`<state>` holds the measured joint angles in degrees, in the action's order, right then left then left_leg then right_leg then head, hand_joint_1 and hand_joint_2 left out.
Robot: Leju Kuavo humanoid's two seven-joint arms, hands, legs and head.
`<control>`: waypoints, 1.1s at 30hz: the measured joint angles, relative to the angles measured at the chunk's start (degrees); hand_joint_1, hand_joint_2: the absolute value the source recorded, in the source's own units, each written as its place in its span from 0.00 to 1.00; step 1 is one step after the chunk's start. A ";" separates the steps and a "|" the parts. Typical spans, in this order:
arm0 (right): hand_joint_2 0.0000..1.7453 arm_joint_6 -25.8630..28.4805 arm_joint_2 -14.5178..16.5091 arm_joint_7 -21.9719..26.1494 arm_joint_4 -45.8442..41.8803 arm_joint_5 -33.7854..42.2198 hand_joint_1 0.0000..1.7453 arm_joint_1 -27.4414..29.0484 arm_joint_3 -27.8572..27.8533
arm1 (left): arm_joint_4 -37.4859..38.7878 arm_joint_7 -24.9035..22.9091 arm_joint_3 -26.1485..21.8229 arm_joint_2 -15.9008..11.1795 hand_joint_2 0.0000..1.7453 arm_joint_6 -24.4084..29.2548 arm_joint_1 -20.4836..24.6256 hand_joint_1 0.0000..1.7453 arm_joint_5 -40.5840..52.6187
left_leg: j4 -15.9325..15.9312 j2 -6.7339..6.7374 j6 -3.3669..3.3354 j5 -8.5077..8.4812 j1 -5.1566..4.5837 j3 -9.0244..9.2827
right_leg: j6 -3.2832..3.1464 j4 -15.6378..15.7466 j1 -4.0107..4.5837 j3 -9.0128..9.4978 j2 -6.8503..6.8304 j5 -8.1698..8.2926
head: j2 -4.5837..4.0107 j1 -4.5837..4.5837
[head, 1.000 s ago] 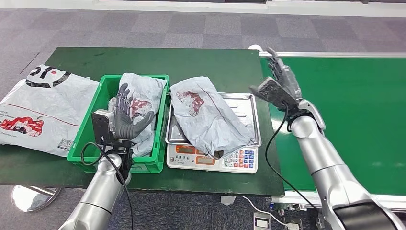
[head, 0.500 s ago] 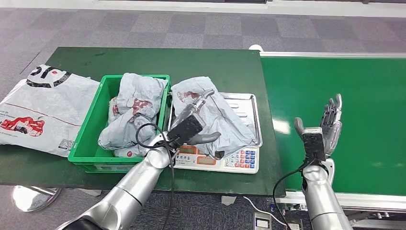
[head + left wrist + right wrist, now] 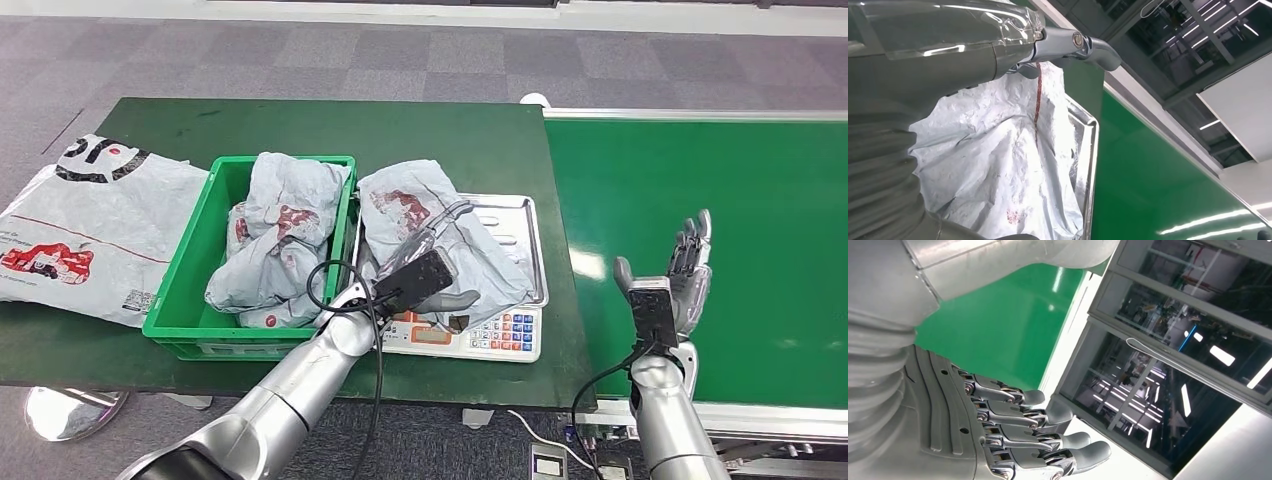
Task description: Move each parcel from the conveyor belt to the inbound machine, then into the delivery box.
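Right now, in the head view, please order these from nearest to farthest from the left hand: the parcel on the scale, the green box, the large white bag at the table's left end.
1. The parcel on the scale: directly under the left hand, on the tray.
2. The green box: just left of the scale.
3. The large white bag: flat at the table's far left end.

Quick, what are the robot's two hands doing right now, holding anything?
Left hand: on the parcel lying on the scale; open, not gripping it.
Right hand: open, holding nothing, above the conveyor belt.
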<state>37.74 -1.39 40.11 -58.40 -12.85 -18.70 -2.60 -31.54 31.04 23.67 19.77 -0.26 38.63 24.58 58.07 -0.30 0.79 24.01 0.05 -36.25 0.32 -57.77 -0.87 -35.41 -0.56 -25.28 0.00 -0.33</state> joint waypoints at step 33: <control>1.00 1.32 2.75 0.00 0.44 -2.93 0.00 3.70 -4.63 | 10.59 -37.70 33.08 1.40 1.00 -5.92 9.37 1.00 4.31 | -0.01 -0.08 -0.24 0.48 -0.06 1.02 | 0.25 0.02 -0.08 1.18 -0.10 -0.45 | 0.00 -0.02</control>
<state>39.06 1.36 40.11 -57.96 -15.78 -15.01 -7.23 -20.95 -6.67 56.75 21.17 -6.18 48.00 28.89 58.05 -0.39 0.56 24.49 -0.01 -35.23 0.57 -57.75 -0.94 -34.23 -0.66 -25.74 0.00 -0.35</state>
